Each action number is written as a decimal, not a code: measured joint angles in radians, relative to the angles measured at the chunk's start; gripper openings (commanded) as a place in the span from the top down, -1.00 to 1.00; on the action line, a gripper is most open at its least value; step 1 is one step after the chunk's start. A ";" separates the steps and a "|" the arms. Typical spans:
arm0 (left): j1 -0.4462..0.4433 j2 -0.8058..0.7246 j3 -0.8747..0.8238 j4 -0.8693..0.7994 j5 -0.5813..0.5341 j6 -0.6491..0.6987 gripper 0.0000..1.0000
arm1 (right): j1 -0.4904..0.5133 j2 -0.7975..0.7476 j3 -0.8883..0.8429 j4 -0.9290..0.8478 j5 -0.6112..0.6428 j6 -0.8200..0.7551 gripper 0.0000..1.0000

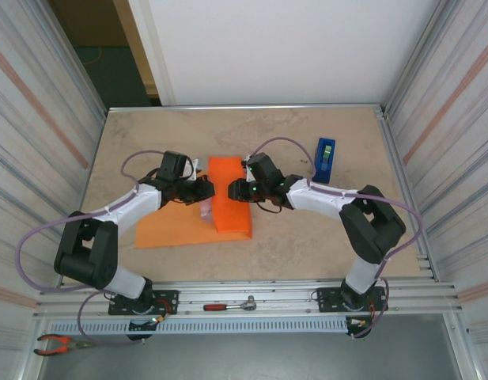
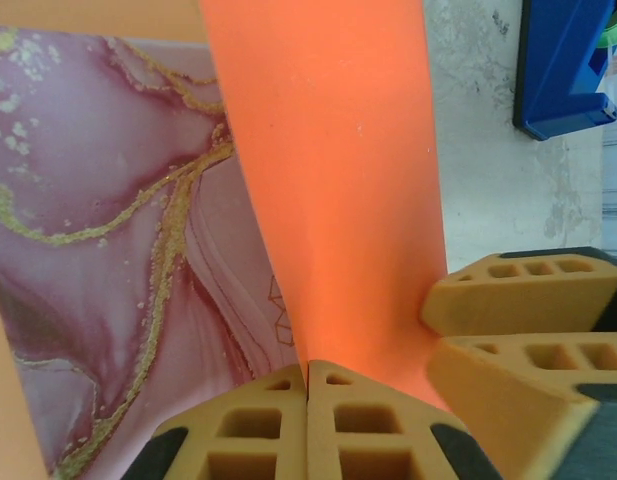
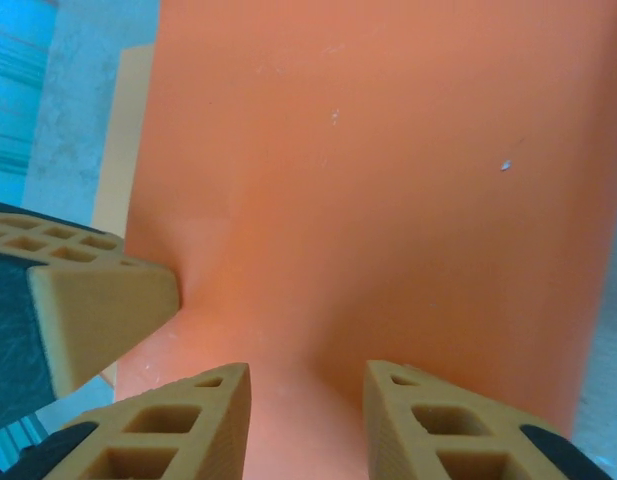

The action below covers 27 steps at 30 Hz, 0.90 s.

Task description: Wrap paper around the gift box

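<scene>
The orange paper (image 1: pixel 176 228) lies flat on the table, and one flap of it is lifted over the gift box (image 2: pixel 108 250), whose pink marbled top with gold veins shows beside the flap. A pale sliver of the gift box (image 1: pixel 206 211) peeks out under the fold. My left gripper (image 2: pixel 308 368) is shut, pinching the edge of the paper (image 2: pixel 338 180) at its fingertips. From the opposite side, my right gripper (image 3: pixel 308 385) stands open with its fingers spread against the paper (image 3: pixel 388 180). The two grippers (image 1: pixel 206 190) (image 1: pixel 234 190) nearly meet over the fold.
A blue tape dispenser (image 1: pixel 325 158) stands to the right of the paper, and it sits top right in the left wrist view (image 2: pixel 563 65). A red-handled ratchet (image 1: pixel 228 305) lies on the front rail. Pliers (image 1: pixel 58 343) lie at the bottom left. Ribbed walls close both sides.
</scene>
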 measured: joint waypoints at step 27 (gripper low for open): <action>0.050 0.050 -0.005 0.023 -0.077 -0.031 -0.19 | 0.003 0.013 -0.045 0.118 -0.018 0.033 0.42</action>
